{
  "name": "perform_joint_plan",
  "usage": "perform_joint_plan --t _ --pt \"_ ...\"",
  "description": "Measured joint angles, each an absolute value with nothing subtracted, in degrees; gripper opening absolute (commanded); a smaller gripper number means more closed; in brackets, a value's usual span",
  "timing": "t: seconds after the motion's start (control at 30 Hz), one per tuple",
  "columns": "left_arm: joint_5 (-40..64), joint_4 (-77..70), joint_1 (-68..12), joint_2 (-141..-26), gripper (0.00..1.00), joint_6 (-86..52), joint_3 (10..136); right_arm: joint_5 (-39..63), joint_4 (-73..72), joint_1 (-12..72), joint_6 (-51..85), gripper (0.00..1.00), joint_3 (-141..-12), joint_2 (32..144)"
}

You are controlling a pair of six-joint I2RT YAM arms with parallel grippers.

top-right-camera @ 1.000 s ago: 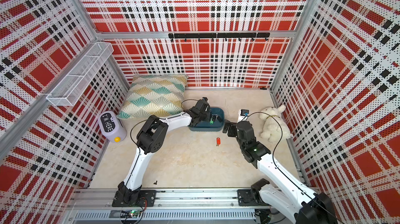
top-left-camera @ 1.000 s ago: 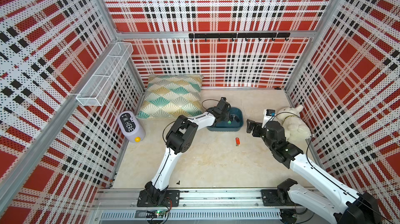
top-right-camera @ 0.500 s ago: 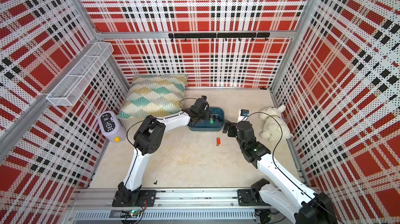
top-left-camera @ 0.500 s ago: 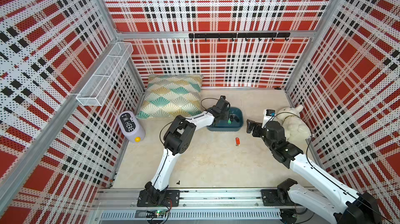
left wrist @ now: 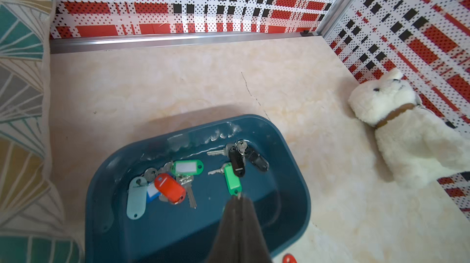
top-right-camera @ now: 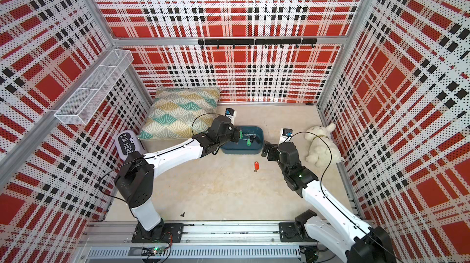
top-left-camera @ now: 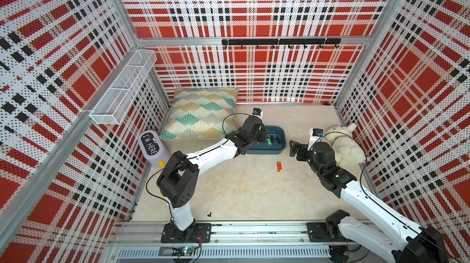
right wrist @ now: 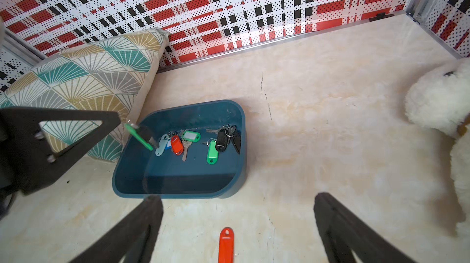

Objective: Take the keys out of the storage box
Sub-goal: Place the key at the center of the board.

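Seven keys [left wrist: 190,193] counted inside the box [left wrist: 106,198], going by their tags. At the end nearer the cushion [top-left-camera: 201,114] I see a pale tag [left wrist: 136,198], a blue tag [left wrist: 152,193] half under its neighbours, a red tag [left wrist: 169,188] and a green tag with a white label [left wrist: 188,167], all bunched together. At the other end lie a plain green tag [left wrist: 232,180] and two black tags [left wrist: 236,162], with their rings tangled.

The box sits toward the back of the worktop [top-left-camera: 241,193]. Its left end is just beside the cushion's front corner.

My left gripper [right wrist: 148,135] is pinched shut on an eighth key, the green-tagged key [right wrist: 136,134]. The tag is tilted and sticks out on both sides of the fingers, with its ring at the upper end. The grip is over the cushion-side end of the box. The tag is clear of the rim. My left wrist view shows only a sliver of green beside the closed fingers.

My right gripper [top-left-camera: 295,151] has its jaws spread wide with nothing in them. It is well above the worktop just off the box's right end and faces the box.

One red-tagged key [top-left-camera: 279,165] lies flat on bare worktop outside the box. It is toward the front from the box's front right corner, near the right gripper.

The cushion fills the back left corner. A white plush toy [top-left-camera: 346,144] lies along the right edge, close behind the right arm. A grey gadget marked I'M HERE [top-left-camera: 152,148] leans at the left edge. A small black scrap [top-left-camera: 209,214] lies near the front edge.
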State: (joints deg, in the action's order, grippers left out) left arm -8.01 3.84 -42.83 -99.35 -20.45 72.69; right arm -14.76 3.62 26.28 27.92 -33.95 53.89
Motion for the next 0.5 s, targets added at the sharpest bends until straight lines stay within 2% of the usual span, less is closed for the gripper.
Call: perform_joint_plan --t 0.13,0.33,0.5 --pt "-9.63 3.79 -47.44 -92.29 0.0 -20.86 65.95 -14.31 3.66 26.26 27.92 1.0 -33.95 53.89" --pt "-12.38 0.56 -59.24 -81.36 0.0 -24.18 53.69 -13.89 4.12 26.22 27.92 1.0 -33.98 54.22" --pt "-14.06 -4.27 -63.18 -81.82 0.0 -28.45 46.33 -12.99 4.75 26.22 27.94 1.0 -33.98 54.81"
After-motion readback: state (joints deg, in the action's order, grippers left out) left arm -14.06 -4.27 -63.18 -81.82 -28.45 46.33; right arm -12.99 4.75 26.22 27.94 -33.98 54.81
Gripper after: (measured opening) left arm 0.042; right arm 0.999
